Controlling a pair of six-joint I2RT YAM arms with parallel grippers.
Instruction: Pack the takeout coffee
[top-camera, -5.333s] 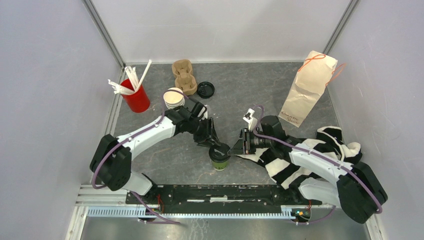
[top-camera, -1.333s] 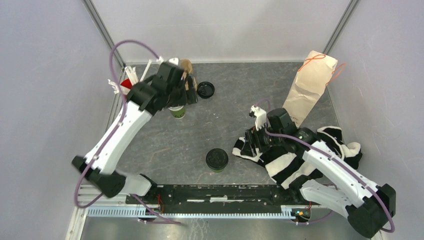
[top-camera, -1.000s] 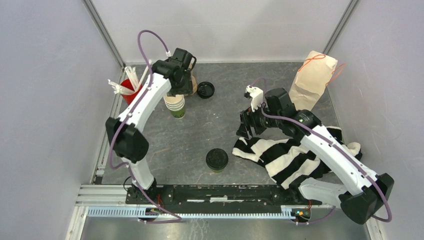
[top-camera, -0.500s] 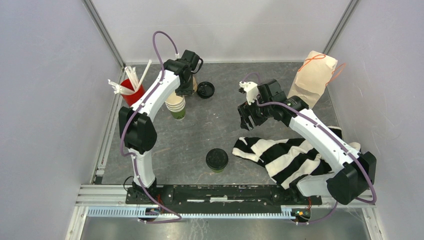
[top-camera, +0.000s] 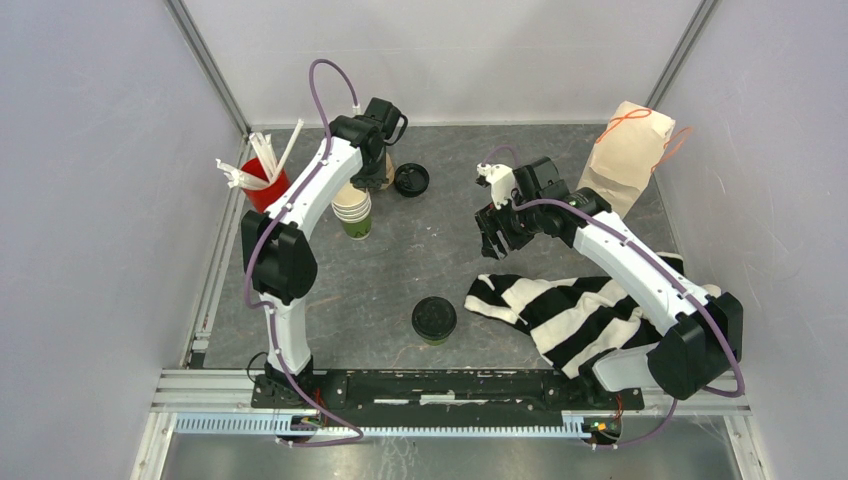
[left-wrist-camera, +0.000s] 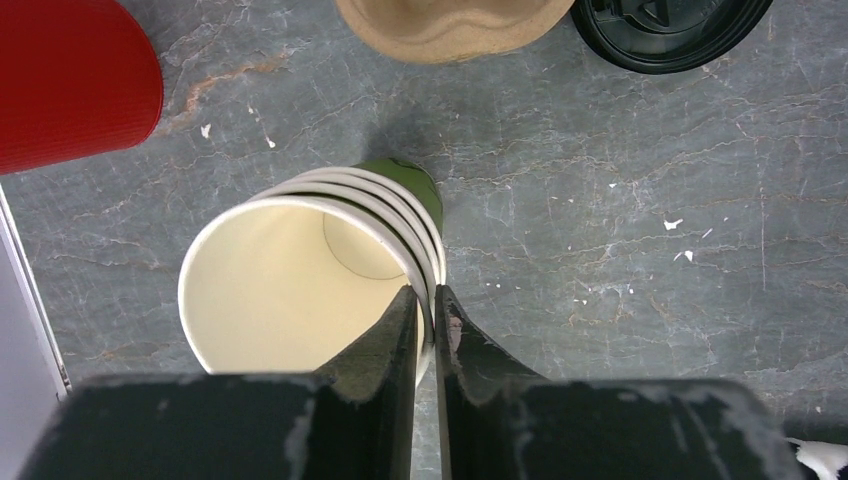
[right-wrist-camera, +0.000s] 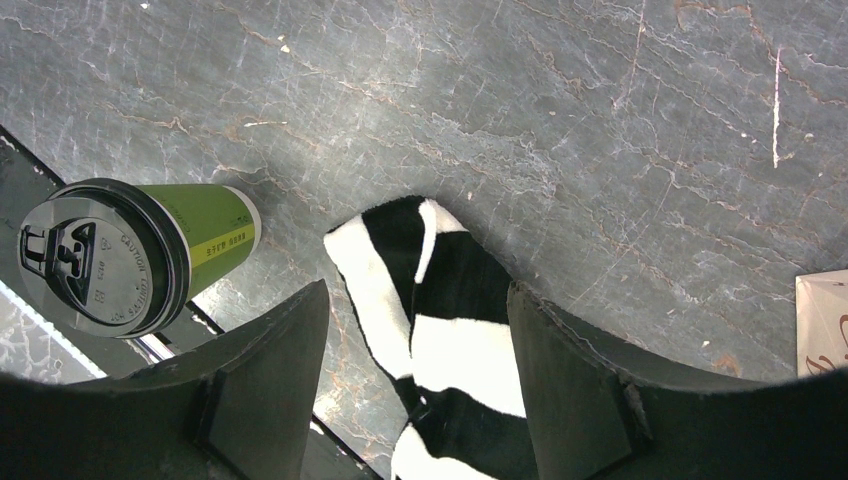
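Fingers (left-wrist-camera: 385, 350) of the left gripper (left-wrist-camera: 425, 325) are drawn almost together on the rim of a stack of paper cups (left-wrist-camera: 290, 290). One finger is inside the cream-lined top cup and one outside, with the paper wall nipped between them. The green of the bottom cup shows beneath the nested rims. The stack stands upright on the grey stone-patterned table (left-wrist-camera: 620, 250), toward its far left, just on the near side of a brown pulp carrier (left-wrist-camera: 455, 20). A loose black lid (left-wrist-camera: 670, 30) lies flat to the carrier's right, and a red cup (left-wrist-camera: 70, 90) holding white straws (top-camera: 265, 155) stands to the left of the stack. Across the table, the right gripper (right-wrist-camera: 415, 300) hangs in the air with its jaws spread wide and nothing between them, above a corner of a black-and-white striped cloth (right-wrist-camera: 440, 330). A lidded green cup (right-wrist-camera: 110, 260) stands upright near the table's front edge, just left of that cloth and apart from it. A tan paper bag (top-camera: 622, 160) with orange cord handles stands at the far right.
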